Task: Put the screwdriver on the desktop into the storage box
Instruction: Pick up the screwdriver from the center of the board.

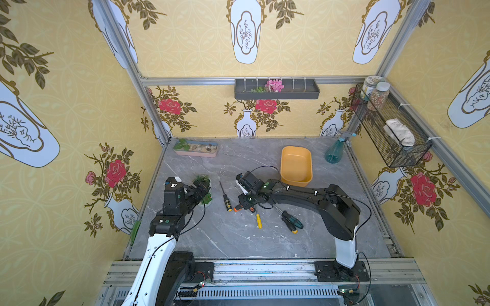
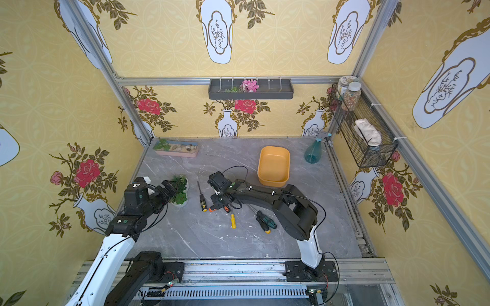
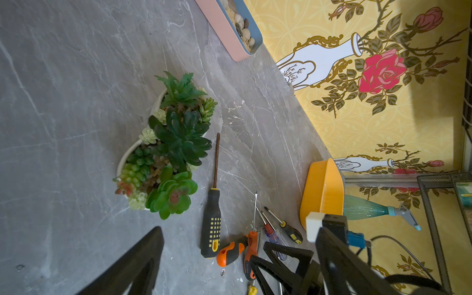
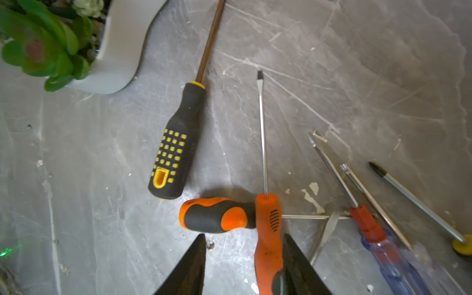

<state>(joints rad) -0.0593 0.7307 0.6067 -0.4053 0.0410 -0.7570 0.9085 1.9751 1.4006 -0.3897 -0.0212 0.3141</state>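
Top views both show the grey desktop and its containers. A wire basket on the side wall holds two jars and a pale cloth; the dark wall tray holds a pink flower. The storage box sits far back on the desktop, only bare orange plastic showing inside. The pink tray carries sand, pebbles and a leafy sprig; the white planter carries succulents. The orange screwdriver lies on the desktop among others, well apart from the box. The right gripper straddles its handle, one finger against it, the other just clear; the handle's butt is cut off by the frame. The left gripper hangs spread wide beside the planter
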